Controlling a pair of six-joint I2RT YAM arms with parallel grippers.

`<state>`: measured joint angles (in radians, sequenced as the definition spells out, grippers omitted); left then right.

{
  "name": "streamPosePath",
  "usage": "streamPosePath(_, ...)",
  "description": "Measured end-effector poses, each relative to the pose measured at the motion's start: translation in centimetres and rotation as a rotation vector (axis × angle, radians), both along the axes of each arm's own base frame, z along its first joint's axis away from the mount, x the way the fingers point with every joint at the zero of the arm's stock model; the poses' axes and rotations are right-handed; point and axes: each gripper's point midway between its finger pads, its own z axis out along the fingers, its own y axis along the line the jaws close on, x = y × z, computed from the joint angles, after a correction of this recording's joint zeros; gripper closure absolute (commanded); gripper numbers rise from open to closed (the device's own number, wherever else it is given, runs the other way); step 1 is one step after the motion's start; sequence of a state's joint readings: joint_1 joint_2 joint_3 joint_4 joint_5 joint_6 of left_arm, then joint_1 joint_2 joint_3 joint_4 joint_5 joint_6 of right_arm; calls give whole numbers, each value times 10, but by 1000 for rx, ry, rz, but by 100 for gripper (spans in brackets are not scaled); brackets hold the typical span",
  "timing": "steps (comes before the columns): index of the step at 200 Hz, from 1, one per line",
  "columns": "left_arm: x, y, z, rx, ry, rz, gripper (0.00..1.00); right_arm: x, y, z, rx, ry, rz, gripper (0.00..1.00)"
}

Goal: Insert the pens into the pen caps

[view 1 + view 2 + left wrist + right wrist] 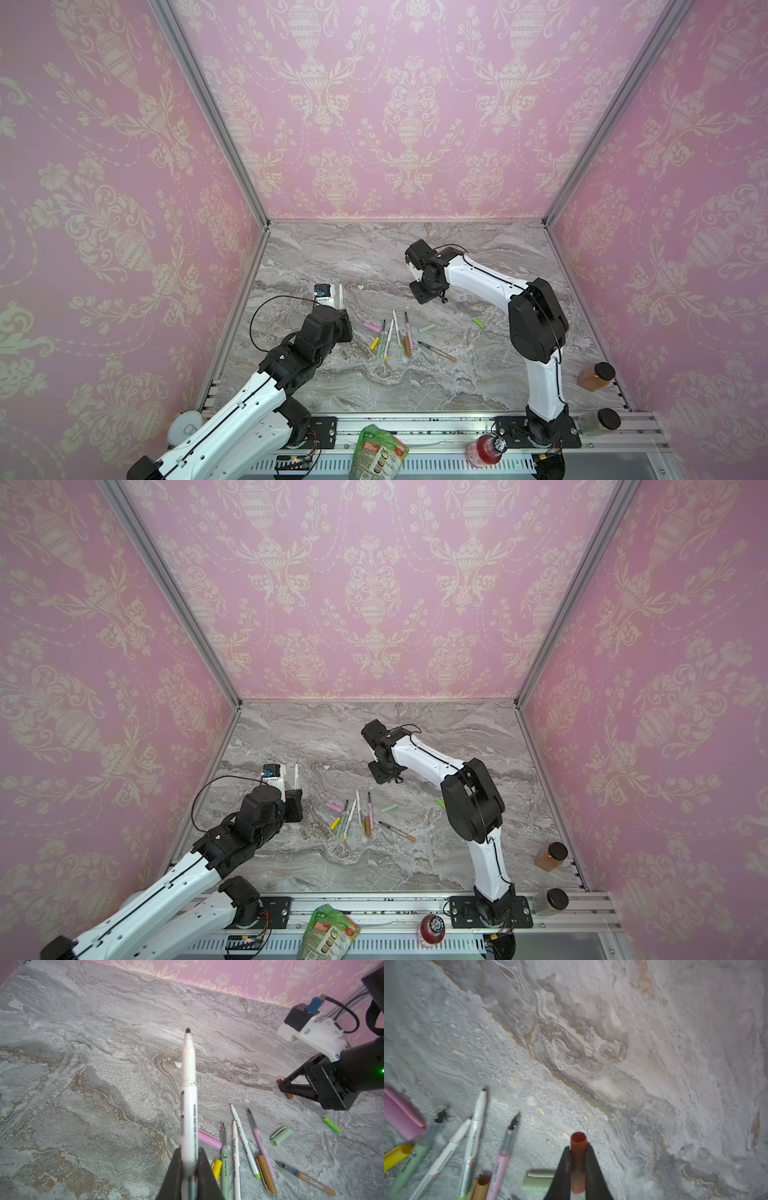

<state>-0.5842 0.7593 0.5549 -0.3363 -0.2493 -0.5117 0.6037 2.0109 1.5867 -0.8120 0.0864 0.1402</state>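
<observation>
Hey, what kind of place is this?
Probably a staged robot test booth, not a real room: robot arms bolted to a metal rail, wallpaper panels in a metal frame, around a marble-look tabletop.

On the table [415, 390], the pens [390, 334] [352, 814] lie bunched at mid-frame in both top views. The left cap [372, 327] lies just left of them, the right cap [426, 328] just right, the far cap [478, 322] farther right, apart. A jar [596, 376] stands lower right.
</observation>
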Motion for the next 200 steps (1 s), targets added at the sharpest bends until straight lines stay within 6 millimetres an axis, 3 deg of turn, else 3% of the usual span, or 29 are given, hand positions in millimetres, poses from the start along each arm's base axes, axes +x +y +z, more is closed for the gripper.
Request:
streamPosePath(25,2,-9,-3,-4,18,-38,100,-18,-34,-18,-39,47,-61,89)
streamPosePath(46,5,-18,-1,-14,23,-73,100,-31,-50,-30,-57,69,-83,87)
streamPosePath(71,6,-27,0,-30,31,-110,100,-42,-57,-41,-67,89,-97,84)
streamPosePath(107,7,-42,1,-52,46,-178,100,-43,-58,-47,-62,84,-108,68)
streamPosePath(141,5,-54,-1,-75,64,-233,100,-40,-56,-37,-37,58,-134,59)
streamPosePath(200,6,-64,-4,-91,87,-276,100,-44,-41,17,171,-1,-298,54)
